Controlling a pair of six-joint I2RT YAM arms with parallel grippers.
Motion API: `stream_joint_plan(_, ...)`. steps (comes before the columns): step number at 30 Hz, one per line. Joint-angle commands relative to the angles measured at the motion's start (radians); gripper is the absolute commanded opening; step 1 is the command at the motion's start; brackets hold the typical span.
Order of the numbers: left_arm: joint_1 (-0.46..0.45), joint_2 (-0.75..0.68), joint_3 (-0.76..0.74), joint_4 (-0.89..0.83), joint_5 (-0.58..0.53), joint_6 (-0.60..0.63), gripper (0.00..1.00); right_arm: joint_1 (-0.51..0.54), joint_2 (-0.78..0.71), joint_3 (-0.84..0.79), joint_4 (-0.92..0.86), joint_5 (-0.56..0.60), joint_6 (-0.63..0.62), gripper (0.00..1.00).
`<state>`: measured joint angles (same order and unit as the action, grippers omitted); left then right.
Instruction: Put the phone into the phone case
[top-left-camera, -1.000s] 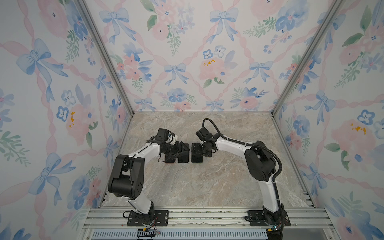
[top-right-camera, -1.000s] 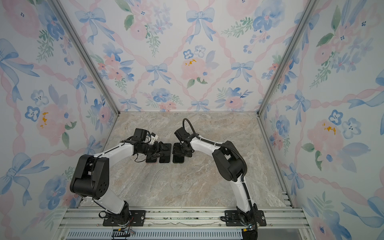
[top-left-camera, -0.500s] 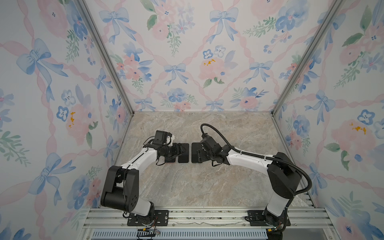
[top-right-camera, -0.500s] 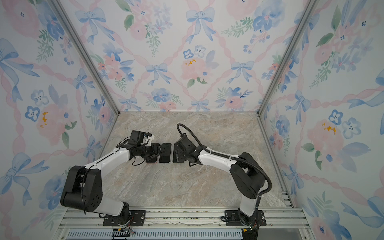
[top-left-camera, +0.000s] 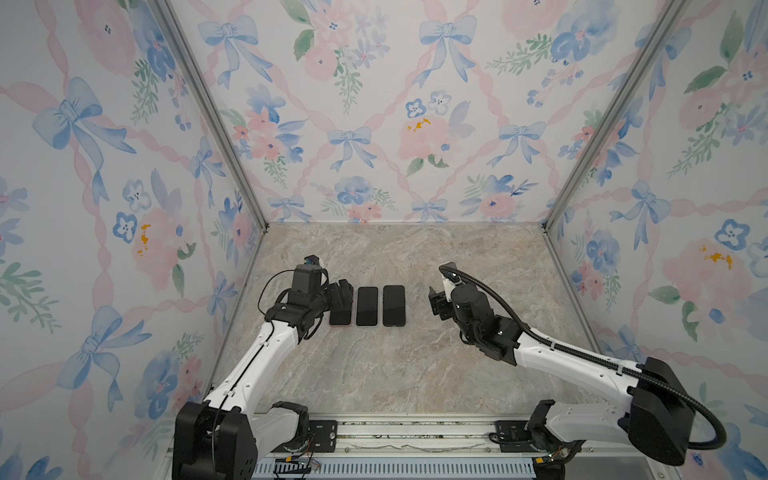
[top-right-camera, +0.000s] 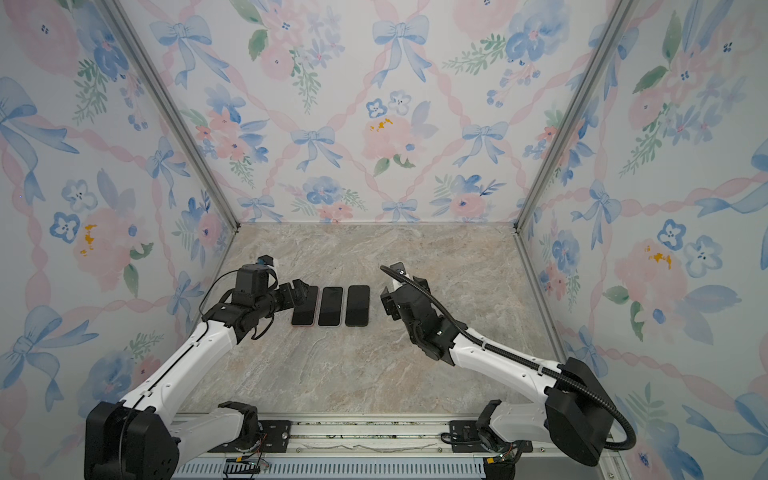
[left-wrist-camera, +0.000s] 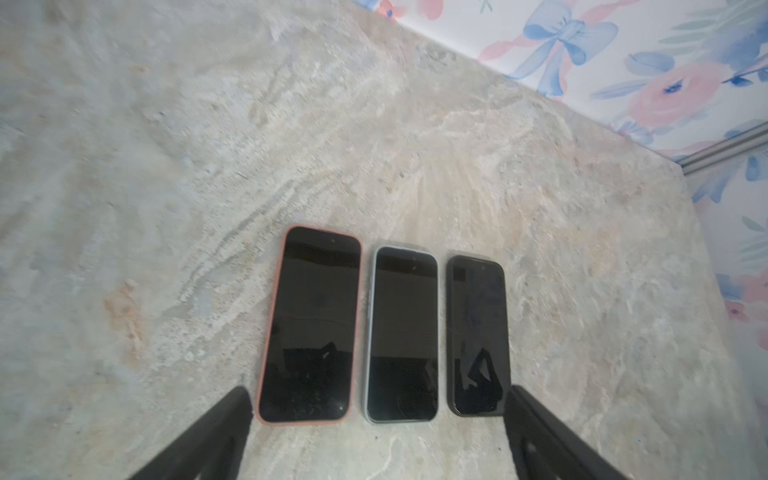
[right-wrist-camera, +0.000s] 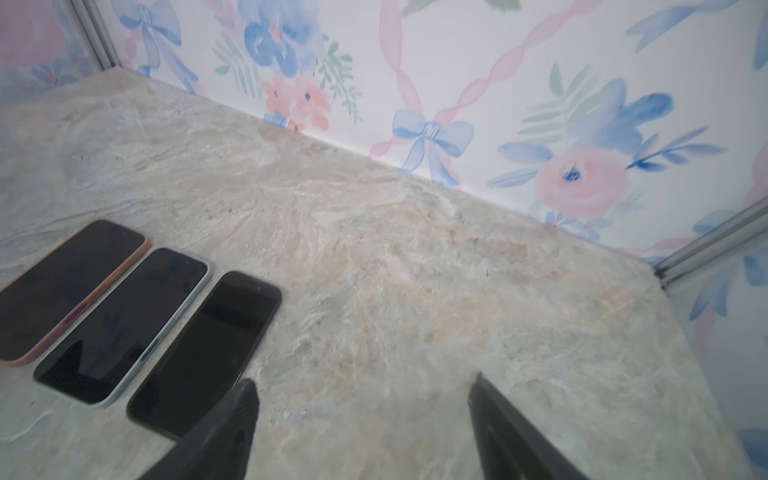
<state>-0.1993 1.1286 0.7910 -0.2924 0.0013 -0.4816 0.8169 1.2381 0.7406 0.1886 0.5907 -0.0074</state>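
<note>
Three phones: you have them flat on the bench (top-left-camera: 415, 365), screens up, in a tight row: coral-cased phone (left-wrist-camera: 309, 326), blue-cased phone (left-wrist-camera: 402, 334), dark phone (left-wrist-camera: 477, 336).
Long axis: all three lie parallel, short ends pointing toward the back wall (top-left-camera: 374, 124) and toward the robot's base. In both top views the row runs left to right.
Left gripper (top-left-camera: 341, 291): jaws spread wide with nothing pinched. In both top views it hangs over the far part of the coral-cased phone, at the left end of the row.
Left wrist view: one dark finger (left-wrist-camera: 224, 424) shows on each side of the row, and no phone is caught between them.
Right gripper (top-left-camera: 436, 302): released too, and empty. It sits off to the right of the dark phone with bare bench between them.
Nearer arm: your left, clearly, for the coral-cased phone. For the dark phone it's the right, which only has to cross that strip of bench.
Direction: from the right gripper the row lies to its left, and the dark phone's long side faces it.
Cases: coral and pale blue rims wrap two of the phones, and both look seated. The dark phone's rim is as dark as its screen, so I can't tell if it's cased. No loose case shows in any view.
Progress, my read: at or near the finish, with nothing in either gripper.
Next call: if the dark phone needs work, close across its short width, not along its length.
</note>
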Motion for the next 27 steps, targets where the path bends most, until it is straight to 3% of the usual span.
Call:
stream_joint_plan(1, 0.001, -0.005, -0.047, 0.094, -0.182, 0.145, 0.98, -0.083, -0.036, -0.153, 0.271, 0.097, -0.243, 0.85)
stream_joint_plan(3, 0.009, 0.007, -0.133, 0.210, -0.199, 0.228, 0.93, -0.180, -0.068, -0.169, 0.187, 0.060, -0.211, 0.85)
stream_joint_plan(5, 0.025, 0.015, -0.214, 0.371, -0.243, 0.297, 0.87, -0.314, -0.080, -0.196, 0.154, -0.059, -0.124, 0.84)
stream_joint_plan(7, 0.039, -0.006, -0.310, 0.553, -0.214, 0.366, 0.86, -0.411, -0.061, -0.286, 0.297, -0.177, -0.130, 0.84)
stream_joint_plan(10, 0.063, -0.013, -0.482, 0.900, -0.137, 0.465, 0.90, -0.501, 0.032, -0.364, 0.535, -0.246, -0.194, 0.84)
stream_joint_plan(12, 0.133, 0.085, -0.481, 0.983, -0.060, 0.427, 0.89, -0.562, 0.125, -0.371, 0.656, -0.260, -0.178, 0.84)
stream_joint_plan(13, 0.157, 0.126, -0.479, 1.026, -0.017, 0.421, 0.87, -0.580, 0.130, -0.340, 0.562, -0.259, -0.144, 0.83)
stream_joint_plan(14, 0.172, 0.166, -0.484, 1.086, -0.002, 0.402, 0.87, -0.632, 0.141, -0.347, 0.565, -0.385, -0.125, 0.78)
stream_joint_plan(17, 0.186, 0.234, -0.473, 1.152, 0.052, 0.444, 0.87, -0.731, 0.220, -0.456, 0.849, -0.497, -0.044, 0.81)
stream_joint_plan(27, 0.239, 0.325, -0.524, 1.349, 0.118, 0.444, 0.87, -0.749, 0.286, -0.415, 0.822, -0.551, -0.042, 0.80)
